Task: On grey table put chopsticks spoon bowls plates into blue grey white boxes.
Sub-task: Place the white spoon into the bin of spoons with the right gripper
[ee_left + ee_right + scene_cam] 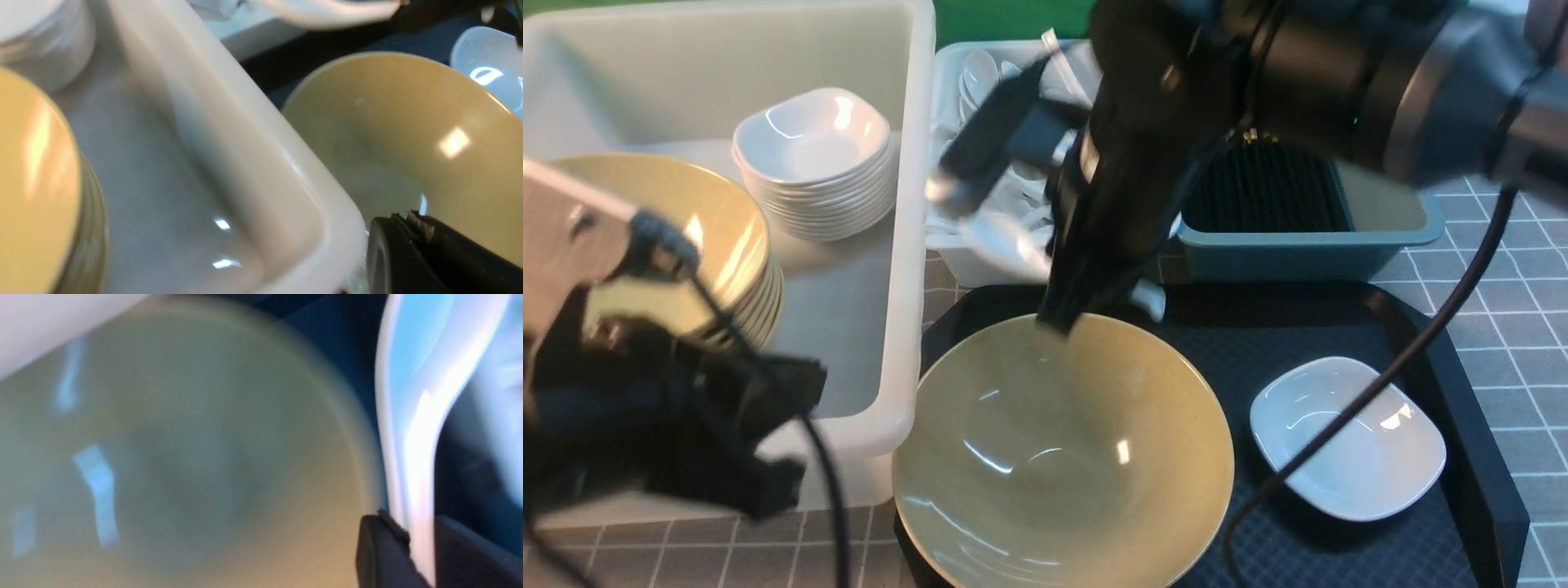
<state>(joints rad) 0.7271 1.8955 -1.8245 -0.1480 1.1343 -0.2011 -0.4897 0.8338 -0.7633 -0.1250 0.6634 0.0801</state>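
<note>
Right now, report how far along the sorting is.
Looks done: chopsticks in the blue-grey box, plates and bowls stacked in the big whitish tub, spoons in the small white box.
In hand: a spoon in the right pincer.
Left: one large bowl and one white plate.

Mostly black and blocky on the left arm (645, 400), with a pale pinkish-grey plate (572, 253), a small round screw (580, 216) and a dark cable (829, 482), but rounded black on the right arm (1307, 73), with a silver-grey band (1445, 94) and a looping black cord (1445, 314).
</note>
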